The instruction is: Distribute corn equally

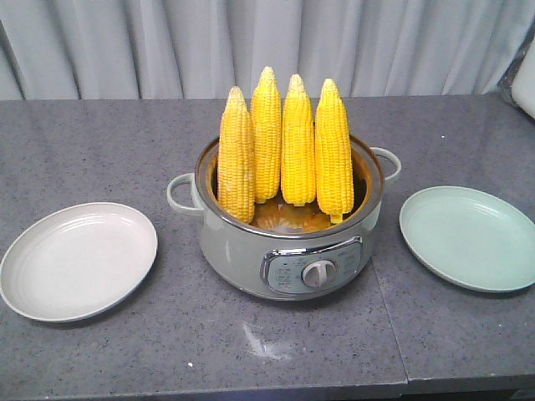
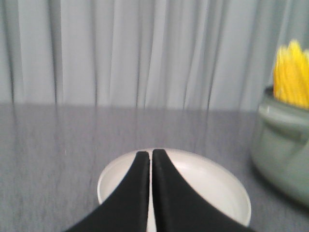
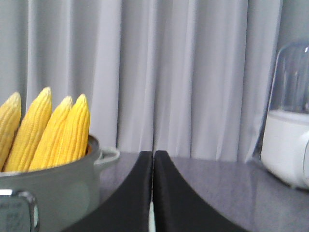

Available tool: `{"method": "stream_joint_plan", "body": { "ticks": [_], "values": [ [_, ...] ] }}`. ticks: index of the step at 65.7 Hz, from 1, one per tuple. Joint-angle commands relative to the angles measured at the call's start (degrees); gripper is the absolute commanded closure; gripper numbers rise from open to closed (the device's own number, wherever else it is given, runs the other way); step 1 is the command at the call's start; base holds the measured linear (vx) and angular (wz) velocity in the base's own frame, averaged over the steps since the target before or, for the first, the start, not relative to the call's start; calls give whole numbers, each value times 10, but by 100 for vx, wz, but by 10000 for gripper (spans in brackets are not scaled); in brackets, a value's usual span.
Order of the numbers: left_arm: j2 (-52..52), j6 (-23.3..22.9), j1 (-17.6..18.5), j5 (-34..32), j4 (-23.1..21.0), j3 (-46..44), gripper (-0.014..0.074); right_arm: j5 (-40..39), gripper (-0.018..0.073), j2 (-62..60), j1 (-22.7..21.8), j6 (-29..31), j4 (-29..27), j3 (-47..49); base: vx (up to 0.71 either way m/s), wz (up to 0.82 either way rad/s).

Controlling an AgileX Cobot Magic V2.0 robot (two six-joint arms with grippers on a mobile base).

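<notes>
Left wrist-mounted view: black left gripper [image 2: 150, 153], closed and empty, hangs over a round white plate [image 2: 219, 186]; bright yellow corn cobs [image 2: 292, 72] stand upright ahead to its right in a grey-green cooking pot [image 2: 282, 145]. The closed right gripper [image 3: 153, 153] has them leftward, seemingly equally near.

I get soft, even light from overhead in the front view; the counter [image 1: 92, 142] carries a pale glare patch at lower centre, below the pot [image 1: 288, 251]; shadows beneath it are faint and short; the corn [image 1: 284, 142] reads sharp there; in my left wrist view it smears at the upper right; the wrist views show the left tool [image 2: 150, 153] and right tool [image 3: 153, 153] as featureless, soft-edged black.
</notes>
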State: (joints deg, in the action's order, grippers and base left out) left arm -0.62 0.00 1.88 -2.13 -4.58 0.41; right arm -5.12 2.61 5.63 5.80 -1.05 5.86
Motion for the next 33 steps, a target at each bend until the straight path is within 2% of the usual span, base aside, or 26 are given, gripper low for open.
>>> {"method": "stream_joint_plan", "body": {
  "ticks": [1, 5, 11, 15, 23, 29, 33],
  "values": [
    [24, 9, -1, -141, -6, -65, 602, -61, 568, 77, -2, 32, 6, 86, 0, 0],
    [66, 9, -1, -131, -6, -127, 602, -58, 568, 144, -2, 52, 5, 157, 0, 0],
    [150, 8, -1, -47, -6, -232, 602, 0, 568, 262, -2, 50, 1, 282, 0, 0],
    [216, 12, -1, 38, -3, -302, 602, 71, 568, 340, -2, 39, -6, 370, 0, 0],
    [357, 55, -1, 189, 9, -418, 602, 265, 568, 476, -2, 28, -22, 521, 0, 0],
    [444, 53, -1, 241, 9, -468, 602, 368, 568, 544, -2, 28, -22, 585, 0, 0],
    [485, 48, -1, 242, 9, -486, 602, 384, 568, 572, -2, 31, -22, 597, 0, 0]
  ]
}}
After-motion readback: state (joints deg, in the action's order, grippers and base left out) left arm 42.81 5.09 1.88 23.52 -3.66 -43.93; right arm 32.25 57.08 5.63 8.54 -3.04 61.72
